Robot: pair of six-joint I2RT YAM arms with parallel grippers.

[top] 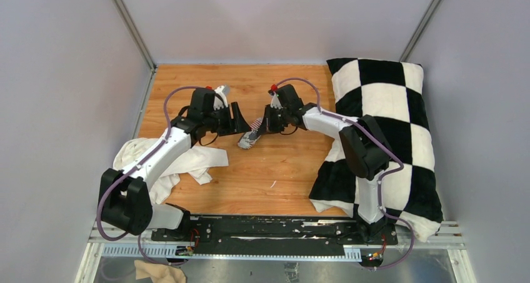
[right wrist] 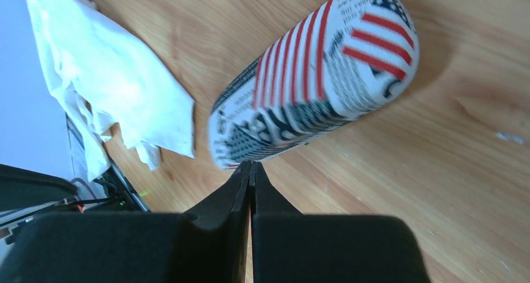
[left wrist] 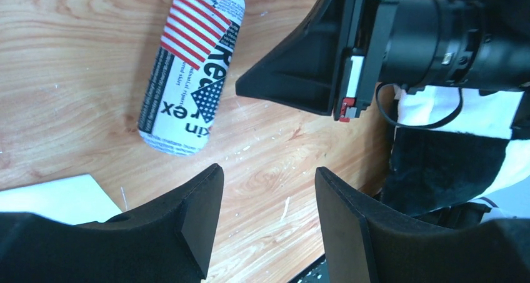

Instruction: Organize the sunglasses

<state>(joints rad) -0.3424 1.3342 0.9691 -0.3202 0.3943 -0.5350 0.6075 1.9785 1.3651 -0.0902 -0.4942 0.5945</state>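
The right gripper [right wrist: 250,167] has its fingers pressed together on nothing, tips just beside the near end of the flag-printed glasses case [right wrist: 312,77]; the left gripper [left wrist: 267,173] has its fingers apart, the case ahead and to their left. No sunglasses show; probably they are inside, so the step looks like tidying the closed case, and next the right fingers must part to grasp it.

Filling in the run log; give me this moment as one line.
left gripper open, empty | right gripper shut, tips at case end | case flat on table between grippers | sunglasses not visible
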